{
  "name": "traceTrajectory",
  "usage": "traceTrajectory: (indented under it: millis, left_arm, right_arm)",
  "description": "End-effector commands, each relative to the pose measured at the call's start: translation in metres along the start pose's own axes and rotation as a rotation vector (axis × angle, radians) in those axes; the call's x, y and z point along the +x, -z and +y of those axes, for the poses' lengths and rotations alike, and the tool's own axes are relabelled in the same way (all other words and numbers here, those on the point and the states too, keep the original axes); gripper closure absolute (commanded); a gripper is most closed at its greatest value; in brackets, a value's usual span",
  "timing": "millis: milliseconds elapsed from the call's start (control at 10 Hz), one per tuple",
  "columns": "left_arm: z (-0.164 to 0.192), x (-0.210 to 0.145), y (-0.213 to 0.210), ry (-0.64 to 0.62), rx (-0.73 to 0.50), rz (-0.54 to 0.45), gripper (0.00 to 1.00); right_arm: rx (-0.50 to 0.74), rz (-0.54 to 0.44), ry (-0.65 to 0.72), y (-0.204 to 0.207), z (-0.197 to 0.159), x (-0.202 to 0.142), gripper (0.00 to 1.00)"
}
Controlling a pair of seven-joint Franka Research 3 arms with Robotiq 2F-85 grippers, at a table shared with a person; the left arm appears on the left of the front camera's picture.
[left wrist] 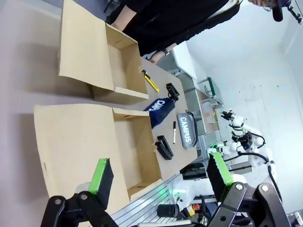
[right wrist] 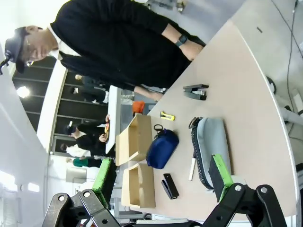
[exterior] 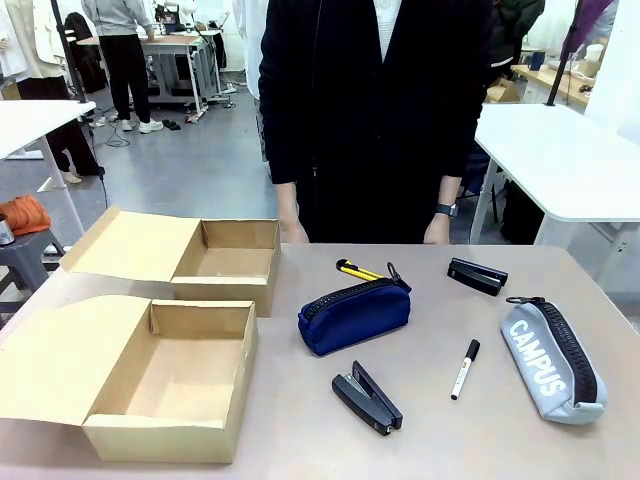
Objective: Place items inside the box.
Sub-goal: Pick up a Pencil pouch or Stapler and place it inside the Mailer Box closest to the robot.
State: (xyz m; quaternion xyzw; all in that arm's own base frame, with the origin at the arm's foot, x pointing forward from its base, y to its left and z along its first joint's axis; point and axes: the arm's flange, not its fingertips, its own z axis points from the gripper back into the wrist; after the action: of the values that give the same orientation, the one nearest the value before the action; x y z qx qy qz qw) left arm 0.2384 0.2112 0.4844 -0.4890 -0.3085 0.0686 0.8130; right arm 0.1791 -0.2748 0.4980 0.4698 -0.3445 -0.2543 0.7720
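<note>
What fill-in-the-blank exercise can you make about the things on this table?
1. The grey pencil case carries the printed word ____.
2. The marker has a black cap and a ____ body.
3. The utility knife is black and ____.
4. The near stapler and the far stapler are both ____.
Missing words: CAMPUS; white; yellow; black.

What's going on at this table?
Nothing is being handled yet. The left gripper and right gripper are both open and hold nothing. The near box and far box sit open and empty. The navy pencil case, grey pencil case, utility knife, near stapler, far stapler and marker lie on the table. The person stands at its far edge.
</note>
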Motion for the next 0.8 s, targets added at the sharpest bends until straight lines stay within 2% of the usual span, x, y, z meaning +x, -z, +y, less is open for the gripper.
traceTrajectory:
  millis: [0, 200, 300, 500, 600, 700]
  left_arm:
    - [-0.002, 0.003, 0.002, 0.022, -0.018, -0.01, 0.0]
    - [-0.002, 0.003, 0.002, 0.022, -0.018, -0.01, 0.0]
    - [-0.002, 0.003, 0.002, 0.022, -0.018, -0.01, 0.0]
    - [-0.002, 0.003, 0.002, 0.022, -0.018, -0.01, 0.0]
    - [-0.002, 0.003, 0.002, 0.022, -0.018, -0.01, 0.0]
    - [-0.002, 0.003, 0.002, 0.022, -0.018, -0.01, 0.0]
  right_arm:
    - [0.009, -0.013, -0.014, -0.006, -0.002, 0.001, 0.0]
    - [-0.001, 0.0, 0.006, -0.001, 0.0, -0.001, 0.0]
    - [0.036, 0.111, -0.097, 0.023, 0.019, -0.009, 0.0]
    - [-0.007, 0.328, -0.271, 0.089, 0.057, -0.027, 0.0]
    - [-0.077, 0.302, -0.281, 0.094, 0.06, -0.017, 0.0]
    - [0.022, 0.331, -0.168, 0.072, 0.047, 0.009, 0.0]
